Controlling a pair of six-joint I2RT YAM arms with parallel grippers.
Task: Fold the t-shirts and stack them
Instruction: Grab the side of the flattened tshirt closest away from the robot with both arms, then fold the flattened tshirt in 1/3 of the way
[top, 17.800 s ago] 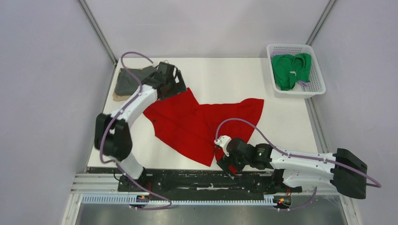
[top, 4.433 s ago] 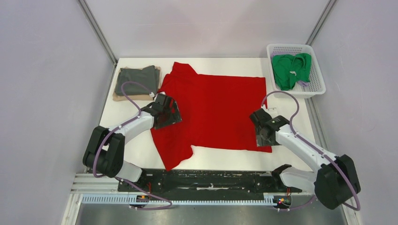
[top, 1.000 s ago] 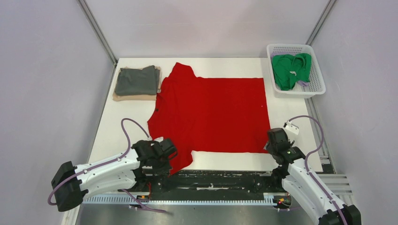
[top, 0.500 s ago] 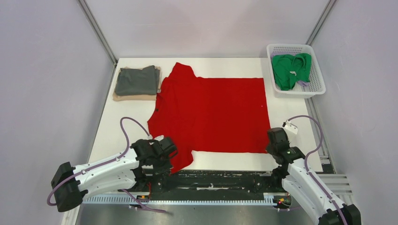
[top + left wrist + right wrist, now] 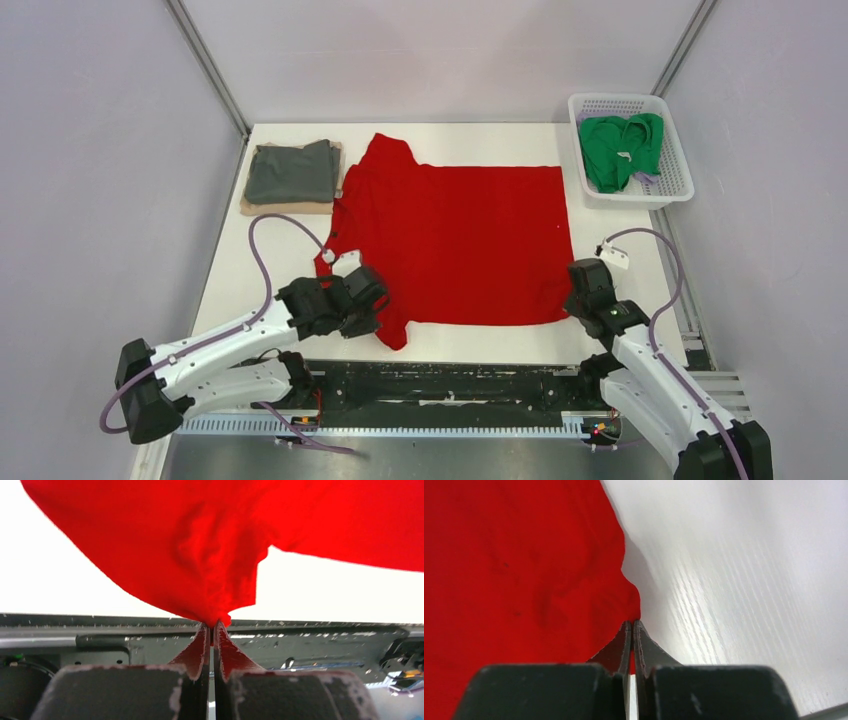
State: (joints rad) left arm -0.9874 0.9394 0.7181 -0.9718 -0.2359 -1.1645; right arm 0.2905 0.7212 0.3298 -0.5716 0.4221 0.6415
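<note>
A bright red t-shirt [image 5: 460, 240] lies spread flat across the middle of the table. My left gripper [image 5: 372, 300] is shut on its near left sleeve [image 5: 210, 580], lifted so the cloth hangs from the jaws. My right gripper [image 5: 578, 285] is shut on the shirt's near right hem corner [image 5: 626, 602]. A folded dark grey t-shirt [image 5: 292, 172] rests on a tan one [image 5: 285, 207] at the far left. A green t-shirt [image 5: 620, 150] lies crumpled in the basket.
The white lattice basket [image 5: 678, 180] stands at the far right corner. The black rail [image 5: 450, 380] with the arm bases runs along the near table edge. Grey walls close in on both sides.
My right gripper has shut on the hem corner. My left gripper has carried the sleeve up and away from the near edge, toward the shirt's body.
</note>
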